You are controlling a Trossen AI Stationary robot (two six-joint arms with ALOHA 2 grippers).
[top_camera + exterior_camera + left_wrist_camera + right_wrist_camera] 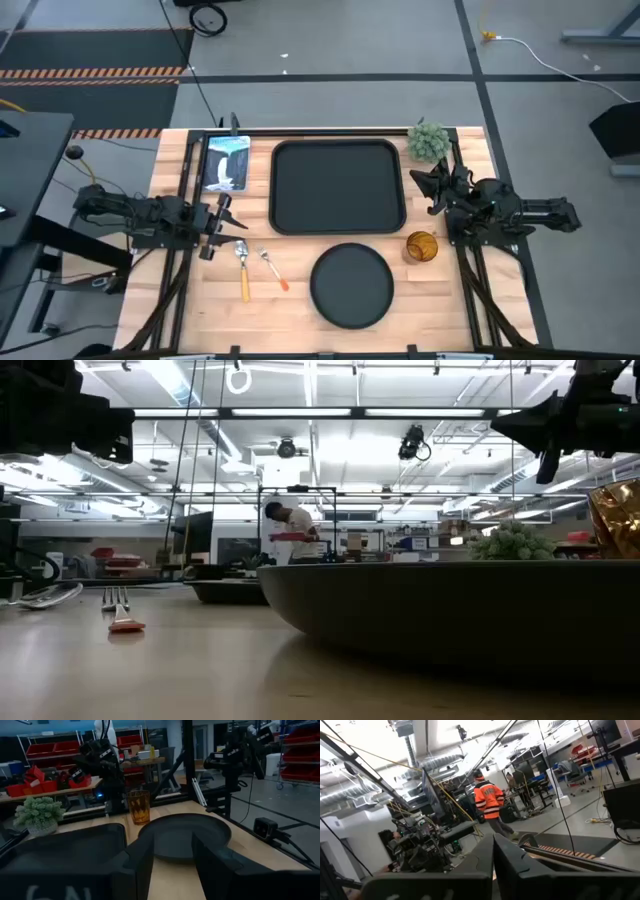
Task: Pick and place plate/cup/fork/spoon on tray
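Observation:
The black tray [338, 187] lies at the table's far middle. The round black plate [351, 285] lies on the table near the front edge, and fills the low view [450, 610]. The amber cup [421, 246] stands upright to the plate's right. The spoon [243, 268] and the fork [272, 268] lie side by side left of the plate. My left gripper [225, 225] is open and empty, just beyond the spoon, pointing toward the plate [185, 835] and the cup [139, 806]. My right gripper [428, 186] is shut and empty, raised beside the tray's right edge, beyond the cup.
A fuzzy green plant ball [428, 140] stands at the tray's far right corner. A blue-white card [226, 163] lies left of the tray. A person in an orange vest [490, 802] stands in the room beyond the table.

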